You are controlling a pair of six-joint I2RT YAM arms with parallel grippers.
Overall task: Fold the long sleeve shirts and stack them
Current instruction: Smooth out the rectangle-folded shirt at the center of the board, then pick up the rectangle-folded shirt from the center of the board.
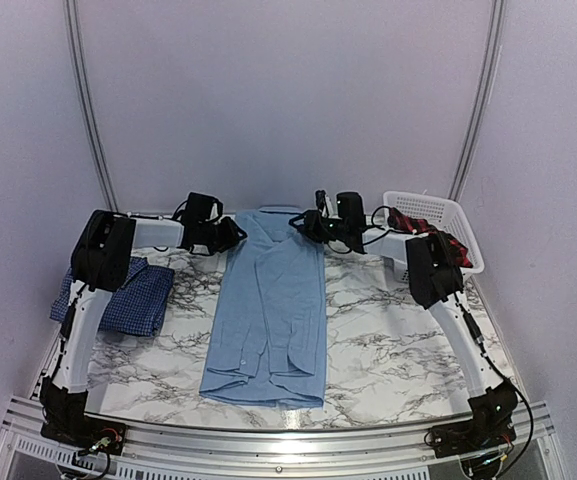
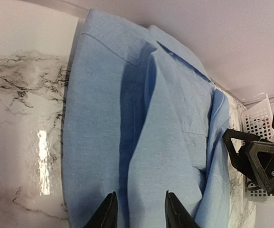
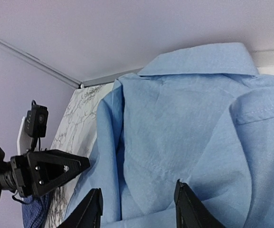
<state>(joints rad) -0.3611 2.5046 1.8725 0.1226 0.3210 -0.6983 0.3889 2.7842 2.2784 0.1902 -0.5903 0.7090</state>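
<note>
From above: blue shirt (image 1: 268, 320) lies lengthwise at the middle of the table (image 1: 388, 340), collar far; checked shirt (image 1: 133, 295) sits folded at left. Left wrist: I see left gripper (image 2: 140, 211) fingers apart over blue cloth. Right wrist: right gripper (image 3: 139, 206) likewise apart, near the collar.

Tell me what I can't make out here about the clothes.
- Checked shirt: top view, the left arm covers its far corner.
- Red-and-black cloth in the basket: top view, the right arm overlaps it; garment type unclear.
- Light blue shirt: both wrist views cut off its lower part.
</note>
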